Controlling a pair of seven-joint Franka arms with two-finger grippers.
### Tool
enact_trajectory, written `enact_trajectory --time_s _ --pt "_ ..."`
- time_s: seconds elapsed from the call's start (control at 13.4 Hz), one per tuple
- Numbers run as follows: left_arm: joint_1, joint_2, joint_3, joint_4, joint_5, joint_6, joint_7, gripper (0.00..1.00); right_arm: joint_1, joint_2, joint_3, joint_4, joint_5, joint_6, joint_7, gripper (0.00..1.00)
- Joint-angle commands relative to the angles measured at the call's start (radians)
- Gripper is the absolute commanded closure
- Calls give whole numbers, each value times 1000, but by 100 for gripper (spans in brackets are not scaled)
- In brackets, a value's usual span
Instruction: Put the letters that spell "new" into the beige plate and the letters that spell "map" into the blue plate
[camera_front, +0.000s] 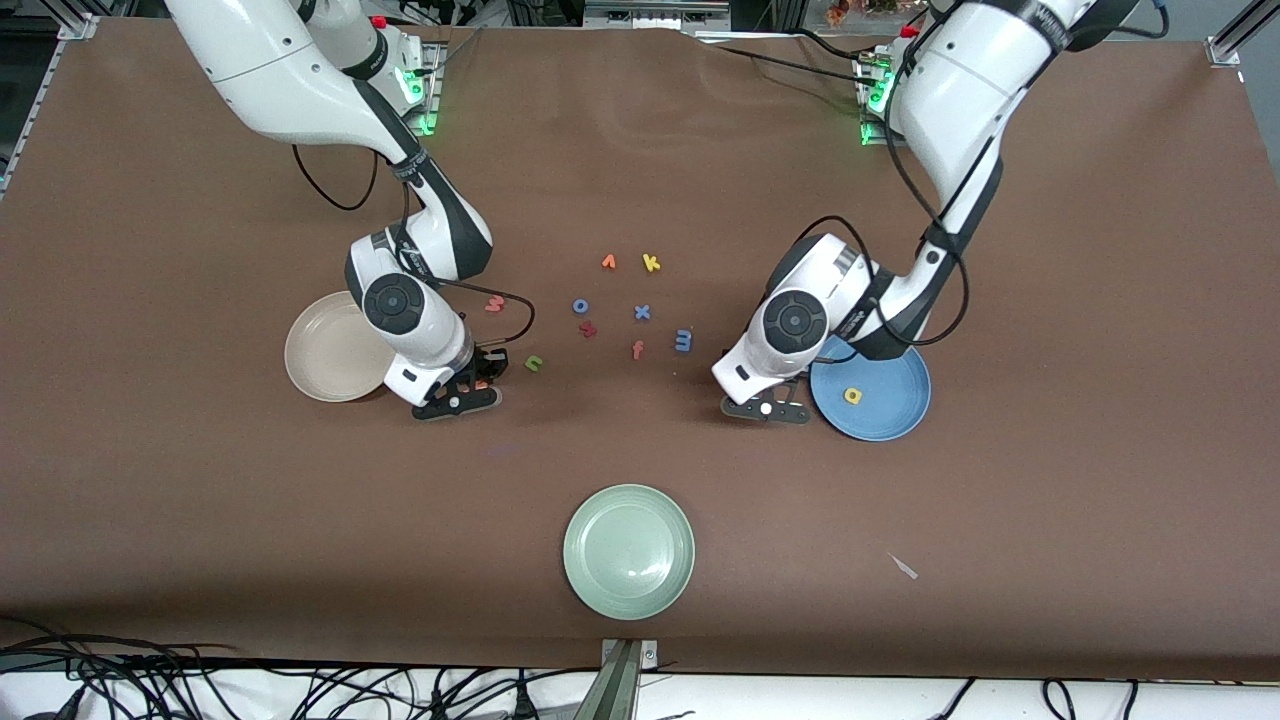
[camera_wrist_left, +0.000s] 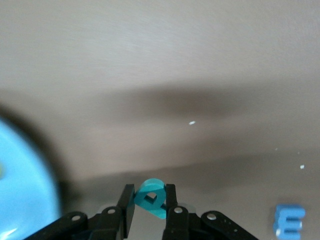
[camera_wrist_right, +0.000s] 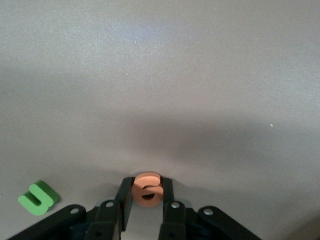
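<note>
I am seeing the left hand (camera_wrist_left: 150, 205) pinching the teal p (camera_wrist_left: 151, 196) down at the tabletop (camera_front: 1050, 300), just beside the blue plate (camera_front: 890, 415), where the yellow a (camera_front: 853, 396) is lying. The right hand (camera_wrist_right: 146, 197) is clamping the orange e (camera_wrist_right: 146, 189) beside the beige plate (camera_front: 330, 350), with the green n (camera_front: 534, 363) near it. The blue m (camera_front: 683, 340) and salmon-pink w (camera_front: 494, 304) are lying loose.

both arms low; left gripper (camera_wrist_left: 150, 202), right gripper (camera_wrist_right: 146, 194) clamped.
</note>
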Motion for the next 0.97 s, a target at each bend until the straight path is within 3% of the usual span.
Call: enact_trajectory --time_s 0.0,0.22,0.45,0.6,0.67,0.9 --pt "47 -97 8 -32 -11 -135 141 94 2 -26 0 83 9 -180 -6 79" --pt "161 -105 4 -63 -11 -137 336 92 -6 -84 -11 68 9 -265 -27 79" --pt "189 -119 2 -155 -7 -98 374 79 -6 -185 -69 -47 9 -261 -101 79" --pt "187 -160 1 -255 42 -1 372 42 -6 -254 -115 -138 9 -225 -157 79" --pt "192 -162 1 -253 45 -1 374 0 -6 -277 -143 -184 9 -193 -184 79" --pt "148 -159 -5 -179 33 -11 343 0 -6 -319 -222 -319 9 -55 -271 78"
